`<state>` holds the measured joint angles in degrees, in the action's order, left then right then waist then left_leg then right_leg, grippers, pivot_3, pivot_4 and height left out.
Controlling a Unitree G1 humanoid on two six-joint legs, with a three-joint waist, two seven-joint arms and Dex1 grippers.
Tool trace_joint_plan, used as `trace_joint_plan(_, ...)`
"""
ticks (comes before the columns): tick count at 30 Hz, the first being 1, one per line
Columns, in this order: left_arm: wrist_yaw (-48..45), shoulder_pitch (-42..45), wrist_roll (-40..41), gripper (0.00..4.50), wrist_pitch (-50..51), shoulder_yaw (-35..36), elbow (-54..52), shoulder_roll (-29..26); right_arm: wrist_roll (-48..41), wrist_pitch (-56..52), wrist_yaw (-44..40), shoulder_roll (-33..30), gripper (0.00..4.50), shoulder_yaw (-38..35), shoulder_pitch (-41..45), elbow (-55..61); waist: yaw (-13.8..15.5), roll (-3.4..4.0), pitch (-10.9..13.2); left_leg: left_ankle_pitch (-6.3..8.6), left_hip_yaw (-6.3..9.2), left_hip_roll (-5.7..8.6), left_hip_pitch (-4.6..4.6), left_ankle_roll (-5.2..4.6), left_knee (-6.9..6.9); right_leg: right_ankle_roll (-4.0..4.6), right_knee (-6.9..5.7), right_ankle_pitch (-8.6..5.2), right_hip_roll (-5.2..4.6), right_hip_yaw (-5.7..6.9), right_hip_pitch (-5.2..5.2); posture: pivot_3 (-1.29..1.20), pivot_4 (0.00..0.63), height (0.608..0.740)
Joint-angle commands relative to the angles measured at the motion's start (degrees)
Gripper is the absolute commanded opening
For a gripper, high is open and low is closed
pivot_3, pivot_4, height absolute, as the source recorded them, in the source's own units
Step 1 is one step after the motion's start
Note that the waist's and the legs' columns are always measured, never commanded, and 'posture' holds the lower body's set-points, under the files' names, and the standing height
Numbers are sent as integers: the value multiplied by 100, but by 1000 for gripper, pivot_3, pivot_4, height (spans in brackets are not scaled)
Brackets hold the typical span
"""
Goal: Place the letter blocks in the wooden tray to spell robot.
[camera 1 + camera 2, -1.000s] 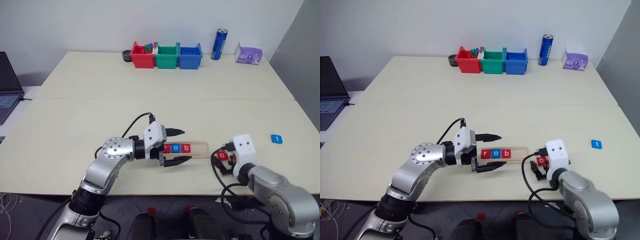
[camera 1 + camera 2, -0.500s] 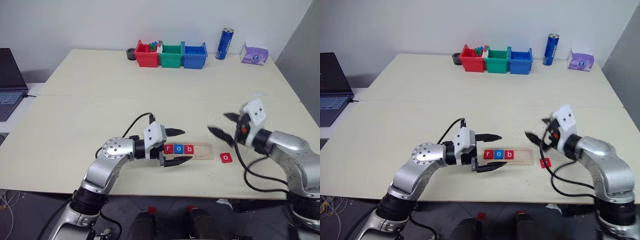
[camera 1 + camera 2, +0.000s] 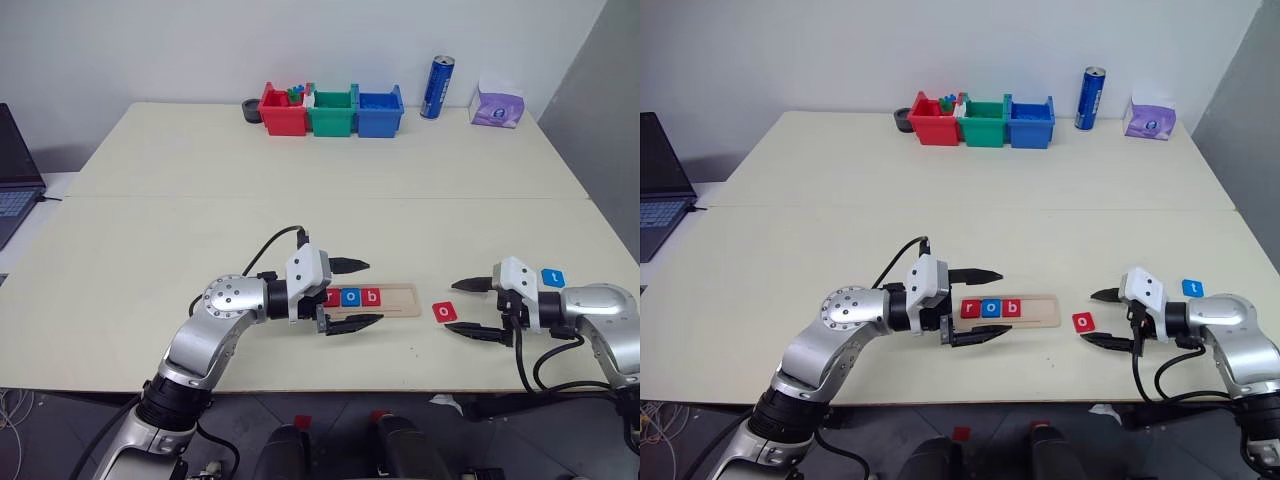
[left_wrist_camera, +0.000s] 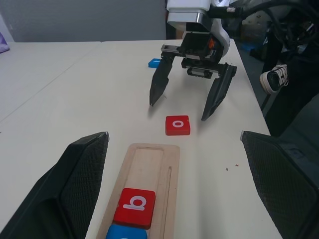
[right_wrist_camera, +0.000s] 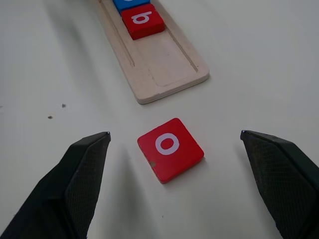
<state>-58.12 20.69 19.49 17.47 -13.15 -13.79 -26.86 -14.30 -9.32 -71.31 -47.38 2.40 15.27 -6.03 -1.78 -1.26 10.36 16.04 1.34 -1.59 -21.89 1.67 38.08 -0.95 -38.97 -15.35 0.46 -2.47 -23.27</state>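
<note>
The wooden tray (image 3: 401, 297) lies near the table's front edge and holds a red r (image 3: 333, 296), a blue o (image 3: 351, 296) and a red b (image 3: 371, 296); its right end is bare. My left gripper (image 3: 371, 292) is held open well above the tray's left half, level, one finger on each side. A red o block (image 3: 443, 312) lies flat on the table just right of the tray. My right gripper (image 3: 452, 308) is open and low, with its fingertips (image 5: 99, 144) on either side of that block (image 5: 170, 149), not touching it. A blue t block (image 3: 553, 277) lies further right.
Red (image 3: 284, 110), green (image 3: 333, 112) and blue (image 3: 380, 112) bins stand at the table's back, with a blue can (image 3: 437, 88) and a tissue pack (image 3: 497, 106) to their right. A laptop (image 3: 15, 170) is at the far left. The table's front edge runs close below both grippers.
My right gripper rose off the red o block, turned over, and came down beside it, pointing left and slanting down. The block, the tray and the left gripper stayed put; the camera shifted slightly.
</note>
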Motion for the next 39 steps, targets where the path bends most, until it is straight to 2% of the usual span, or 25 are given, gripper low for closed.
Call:
trace_joint_plan(1,-18,43,133,4500,20,86,-261,-42,130,318,-87,46,4456,89,189,-180,7,0,0,0,0,0,0,0,0,0,0,0,0,0,0,0,150,740)
trace_joint_plan(15,-257,108,290,4500,129,43,-315,-140,394,572,-362,146,4456,398,594,-938,9,0,0,0,3,0,1,1,1,2,-1,1,-4,-2,0,0,150,740)
trace_joint_plan(19,-361,98,330,4500,142,48,-311,-201,407,554,-380,164,3606,411,615,-986,8,0,0,-1,4,0,1,1,2,2,-1,2,-4,-2,1,0,150,740)
trace_joint_plan(25,-418,112,325,4500,104,89,-250,-232,356,495,-408,135,1475,369,560,-842,9,1,0,-1,4,0,1,1,2,2,-1,2,-4,-1,1,0,150,740)
trace_joint_plan(32,-498,145,330,4500,3,227,-155,-331,93,-21,-404,196,1456,307,841,-95,1,1,0,-1,9,-1,1,1,2,3,-3,2,-4,-2,1,0,150,740)
trace_joint_plan(39,-1098,17,404,4500,-363,740,260,-1073,-22,-652,-278,750,1456,680,1436,489,-5,3,2,-1,13,-9,6,1,1,7,-6,3,5,5,1,0,150,740)
